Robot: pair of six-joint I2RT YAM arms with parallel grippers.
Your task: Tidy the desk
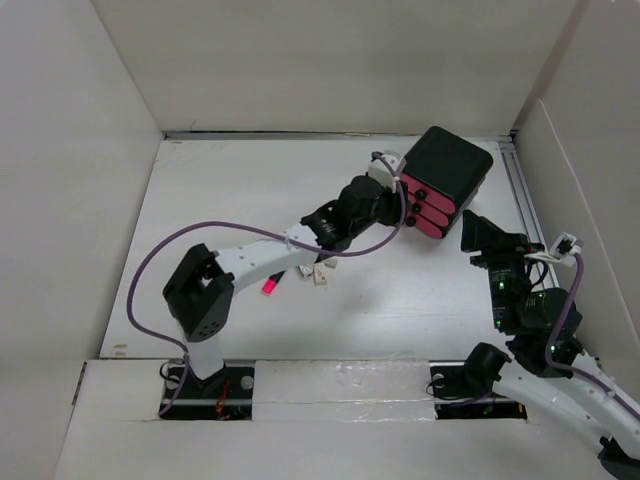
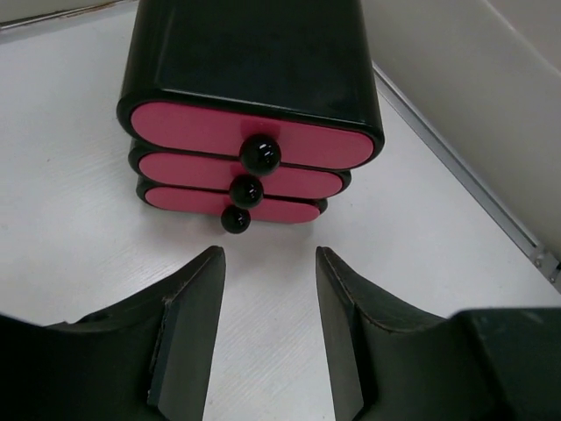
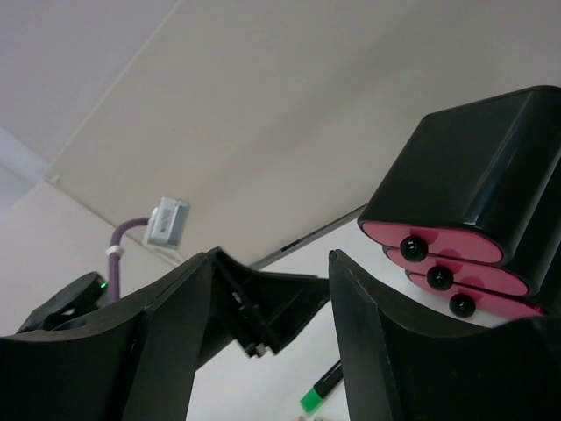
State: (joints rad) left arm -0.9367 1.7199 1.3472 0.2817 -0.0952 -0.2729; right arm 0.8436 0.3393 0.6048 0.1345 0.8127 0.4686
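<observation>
White matte surface (image 1: 230, 190) spans the whole enclosure, bounded by upright wall panels (image 1: 70, 150) on three sides and by a metal rail (image 1: 520, 190) along its right edge.

Left tool (image 1: 396, 197) (image 2: 267, 260): released, jaws parted with nothing between them. Directly ahead of its fingertips, just short of contact, stands a black drawer box (image 1: 450, 170) (image 2: 254, 53) with three pink drawer fronts (image 2: 219, 130), all closed, each carrying a round black knob (image 2: 260, 153). The lowest knob sits nearest the jaw gap. Bare surface lies to either side of this tool; the rail runs to its right, beyond the box corner.

Right tool (image 1: 482, 232) (image 3: 276, 259): released, jaws wide and empty. The drawer box is ahead of it and to its right, near but apart. A wall panel stands close on its outer side, so open room there is narrow. Below its jaws, the wrist view shows a green-tipped marker (image 3: 320, 390) lying on the surface.

Behind the left tool, under its forearm, a pink marker (image 1: 270, 285) and some small pale items (image 1: 316, 274) rest on the surface; the items are too small to identify. A purple cable (image 1: 150, 260) loops off the left arm over open surface. The far left portion of the surface offers the widest room.
</observation>
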